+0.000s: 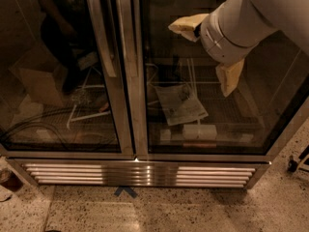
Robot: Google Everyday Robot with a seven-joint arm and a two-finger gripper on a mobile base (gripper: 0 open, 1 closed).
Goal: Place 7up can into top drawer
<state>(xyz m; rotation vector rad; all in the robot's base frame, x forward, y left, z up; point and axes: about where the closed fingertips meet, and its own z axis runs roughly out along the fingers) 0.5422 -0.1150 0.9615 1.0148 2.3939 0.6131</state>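
My gripper (200, 59) hangs at the upper right on a thick white arm, in front of the right glass door (203, 105) of a cooler. Its two yellowish fingers (185, 25) are spread wide apart, one pointing left and one pointing down, and nothing is between them. The gripper is open. The 7up can is out of view. The top drawer is also out of view.
A two-door glass cooler fills the view, with a vertical handle (102, 37) on the left door and a metal vent grille (140, 174) along its base. Inside lie a paper sheet (181, 104) and wire racks. A blue tape mark (125, 191) is on the speckled floor.
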